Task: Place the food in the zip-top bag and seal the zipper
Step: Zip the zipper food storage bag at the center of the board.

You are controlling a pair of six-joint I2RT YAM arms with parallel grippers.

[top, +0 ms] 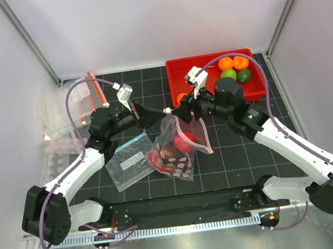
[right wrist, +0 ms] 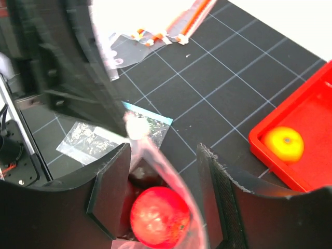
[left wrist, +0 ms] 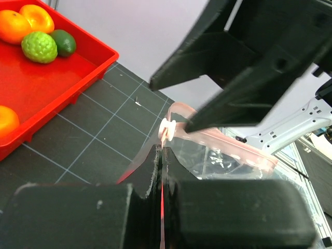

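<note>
The dotted zip-top bag [top: 179,153] hangs lifted above the mat's middle. A red round fruit [top: 183,142] and a dark fruit [top: 169,155] show inside it; the red fruit also shows in the right wrist view [right wrist: 158,215]. My left gripper [top: 155,112] is shut on the left end of the reddish zipper strip [left wrist: 228,142], next to its small white tab [left wrist: 167,129]. My right gripper [top: 184,114] is open, and its fingers [right wrist: 111,181] straddle the strip [right wrist: 174,179] just right of the tab. The dragon fruit and the grapes cannot be made out.
A red tray [top: 180,75] with oranges and green fruits stands at the back right. A plain clear bag with a teal strip [top: 128,159] lies left of the dotted bag. More clear bags [top: 74,105] lie at the back left.
</note>
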